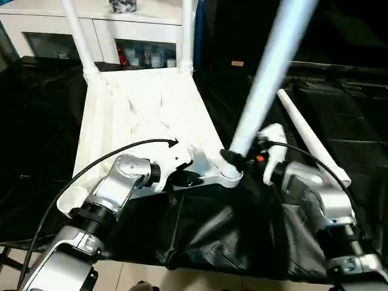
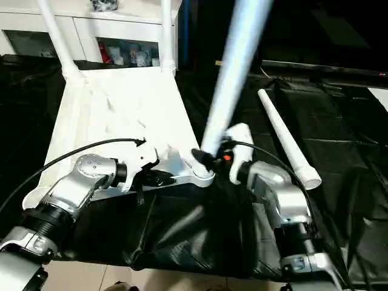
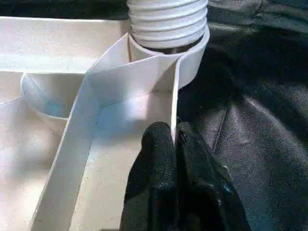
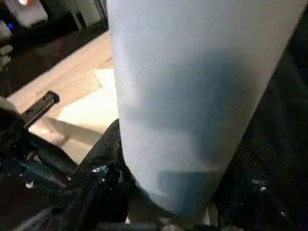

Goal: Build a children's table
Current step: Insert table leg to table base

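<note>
The white tabletop [image 1: 139,109] lies underside up on a black cloth. Two white legs [image 1: 77,36] [image 1: 187,36] stand in its far corners. My right gripper [image 1: 233,159] is shut on the lower end of a third leg [image 1: 267,73], which tilts up to the right out of the near right corner socket [image 1: 229,177]. In the left wrist view its threaded end [image 3: 168,21] sits in that socket [image 3: 195,62]. Just beside the socket, my left gripper [image 3: 175,144] pinches the tabletop's thin rim wall [image 3: 174,96]. Another leg [image 1: 312,142] lies loose on the cloth to the right.
A white cabinet with glass doors [image 1: 121,36] stands behind the tabletop. The black cloth [image 1: 242,242] covers the work area, with pale floor [image 1: 151,276] showing at its near edge. A black cable [image 1: 109,154] loops over my left forearm.
</note>
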Tool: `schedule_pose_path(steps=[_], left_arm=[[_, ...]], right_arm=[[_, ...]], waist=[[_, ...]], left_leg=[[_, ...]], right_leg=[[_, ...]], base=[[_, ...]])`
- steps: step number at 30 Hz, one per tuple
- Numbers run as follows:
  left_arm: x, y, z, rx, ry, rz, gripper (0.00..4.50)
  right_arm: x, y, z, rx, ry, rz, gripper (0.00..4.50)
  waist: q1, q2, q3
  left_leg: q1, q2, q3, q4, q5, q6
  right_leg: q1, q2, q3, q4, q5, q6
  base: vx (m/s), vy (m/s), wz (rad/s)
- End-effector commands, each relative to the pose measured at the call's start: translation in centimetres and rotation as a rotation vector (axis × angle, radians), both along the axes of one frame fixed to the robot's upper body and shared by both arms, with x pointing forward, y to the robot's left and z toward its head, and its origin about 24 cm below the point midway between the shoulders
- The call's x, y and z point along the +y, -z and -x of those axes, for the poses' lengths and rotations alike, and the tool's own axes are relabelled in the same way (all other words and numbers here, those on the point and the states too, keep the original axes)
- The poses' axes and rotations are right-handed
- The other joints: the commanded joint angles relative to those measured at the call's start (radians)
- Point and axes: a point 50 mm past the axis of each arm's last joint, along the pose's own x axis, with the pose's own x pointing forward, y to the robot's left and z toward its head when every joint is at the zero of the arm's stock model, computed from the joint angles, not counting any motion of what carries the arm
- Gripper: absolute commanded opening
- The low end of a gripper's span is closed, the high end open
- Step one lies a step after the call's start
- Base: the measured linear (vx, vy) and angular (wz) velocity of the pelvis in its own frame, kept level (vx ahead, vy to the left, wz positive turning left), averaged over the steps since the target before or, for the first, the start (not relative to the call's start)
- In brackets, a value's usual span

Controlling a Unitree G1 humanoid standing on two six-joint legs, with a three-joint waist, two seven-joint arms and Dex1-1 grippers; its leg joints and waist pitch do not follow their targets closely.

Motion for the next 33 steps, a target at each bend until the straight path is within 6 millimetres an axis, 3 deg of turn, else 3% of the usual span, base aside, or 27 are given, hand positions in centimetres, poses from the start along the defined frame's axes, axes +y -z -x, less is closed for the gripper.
schedule_pose_path(steps=[1,4,5,12,17,21,30,33], left_arm=[[0.1,0.7,0.3,0.014,-0.018,-0.028,0.00],[0.1,0.6,0.2,-0.007,-0.038,-0.020,0.00],[0.1,0.6,0.1,-0.009,-0.045,-0.019,0.00],[0.2,0.2,-0.6,-0.035,-0.088,-0.024,0.00],[0.4,0.3,-0.6,-0.037,-0.081,-0.035,0.00],[0.6,0.3,-0.6,-0.037,-0.072,-0.049,0.00],[1.0,0.2,-0.4,-0.026,0.002,-0.075,0.00],[1.1,0.0,-0.2,-0.017,0.061,-0.081,0.00]], right_arm=[[-1.0,2.3,1.0,0.090,0.040,0.006,1.91],[-1.0,3.0,1.7,0.086,0.053,-0.034,1.91],[-1.0,3.2,1.9,0.081,0.045,-0.045,1.91],[-0.5,4.1,3.3,0.048,0.021,0.040,1.91],[0.3,3.7,3.0,0.009,-0.030,0.174,1.91],[0.8,3.6,3.0,0.007,-0.093,0.237,1.91],[1.8,3.9,2.1,0.032,-0.218,0.311,1.91],[2.0,4.0,1.9,0.044,-0.260,0.290,1.91]], waist=[[0.002,0.006,-0.065],[0.001,0.004,-0.065],[0.003,0.010,-0.066],[0.005,0.001,-0.062],[0.000,0.002,-0.058],[-0.004,-0.003,-0.058],[-0.020,-0.003,-0.057],[-0.024,-0.003,-0.061]], left_leg=[[0.026,0.021,-0.018,-0.079,-0.361,-0.027],[0.026,0.021,-0.018,-0.080,-0.374,-0.026],[0.027,0.021,-0.018,-0.080,-0.376,-0.026],[0.028,0.022,-0.019,-0.084,-0.397,-0.026],[0.027,0.020,-0.023,-0.087,-0.423,-0.035],[0.027,0.019,-0.025,-0.086,-0.443,-0.033],[0.030,0.019,-0.032,-0.088,-0.511,-0.045],[0.024,0.021,-0.035,-0.092,-0.500,-0.044]], right_leg=[[0.029,-0.043,0.027,-0.087,-0.352,-0.192],[0.029,-0.041,0.026,-0.088,-0.342,-0.192],[0.028,-0.041,0.026,-0.087,-0.343,-0.193],[0.024,-0.043,0.026,-0.094,-0.400,-0.172],[0.020,-0.042,0.025,-0.102,-0.469,-0.142],[0.016,-0.044,0.025,-0.108,-0.514,-0.123],[0.010,-0.045,0.020,-0.114,-0.553,-0.116],[0.018,-0.045,0.019,-0.109,-0.514,-0.127]], base=[[0.000,0.000,0.00],[0.000,0.000,0.00],[0.000,0.000,0.00],[0.000,0.000,0.00],[0.000,0.000,0.00],[0.000,0.000,0.00],[0.000,0.000,0.00],[0.000,0.000,0.00]])
